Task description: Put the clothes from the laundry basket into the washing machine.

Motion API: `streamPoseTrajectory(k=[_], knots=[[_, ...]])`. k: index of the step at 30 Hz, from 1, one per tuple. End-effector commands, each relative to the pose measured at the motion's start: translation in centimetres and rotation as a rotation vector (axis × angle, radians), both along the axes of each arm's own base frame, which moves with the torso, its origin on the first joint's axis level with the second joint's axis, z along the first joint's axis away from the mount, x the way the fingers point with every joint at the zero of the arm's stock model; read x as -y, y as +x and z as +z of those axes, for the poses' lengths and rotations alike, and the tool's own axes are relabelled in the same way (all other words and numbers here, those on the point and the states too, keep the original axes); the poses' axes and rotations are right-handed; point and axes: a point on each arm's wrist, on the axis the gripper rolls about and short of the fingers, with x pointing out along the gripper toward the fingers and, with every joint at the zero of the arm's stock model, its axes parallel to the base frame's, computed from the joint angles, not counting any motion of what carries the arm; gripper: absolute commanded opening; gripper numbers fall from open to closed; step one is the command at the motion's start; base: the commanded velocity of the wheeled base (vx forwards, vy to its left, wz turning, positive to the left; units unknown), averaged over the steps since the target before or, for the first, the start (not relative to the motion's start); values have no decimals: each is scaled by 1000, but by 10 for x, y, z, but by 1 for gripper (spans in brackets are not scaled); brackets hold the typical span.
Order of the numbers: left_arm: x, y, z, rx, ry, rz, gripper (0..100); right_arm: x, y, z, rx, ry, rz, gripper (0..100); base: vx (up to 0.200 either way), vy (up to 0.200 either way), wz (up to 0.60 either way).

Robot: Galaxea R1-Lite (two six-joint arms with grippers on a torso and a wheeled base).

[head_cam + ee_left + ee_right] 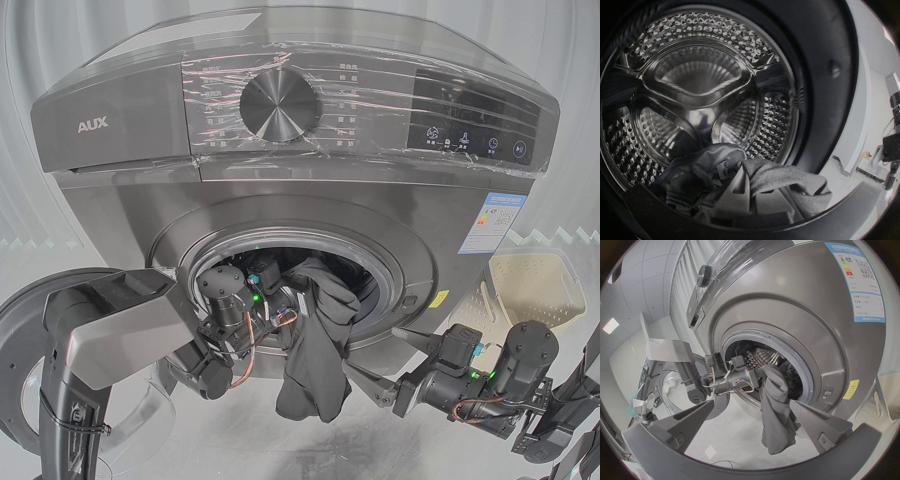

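A washing machine (294, 187), door (15, 350) open at 9 o'clock, basket (544, 287) at 3. A dark garment (315, 350) straddles the drum (697, 72) at its 6 o'clock lip, mostly hanging outside. The left gripper (756, 195) is in the drum mouth, grip unclear under cloth; the right gripper (370, 348) is spread wide at 4. Hanging weight could drag the garment out; the drum beyond looks roomy.

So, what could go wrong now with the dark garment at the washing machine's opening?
Much of the dark garment hangs outside over the opening's rim; its weight may pull it to the floor.
The open right hand is close beside the hanging cloth and might snag it.
Closing the door now would likely trap cloth.
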Motion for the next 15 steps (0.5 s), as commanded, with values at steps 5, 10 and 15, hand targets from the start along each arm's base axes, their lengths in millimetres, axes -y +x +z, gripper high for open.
streamPoseTrajectory(k=[5,10,15], knots=[[6,37,-21,-10,-2,71,0,-1,0,-1,-3,-4,3,100,0,0,0],[13,53,-22,-9,-9,93,0,-2,-1,-1,-3,-4,6,100,0,0,0],[18,71,-8,-16,-64,158,0,-2,-1,-1,-3,-4,8,100,0,0,0]])
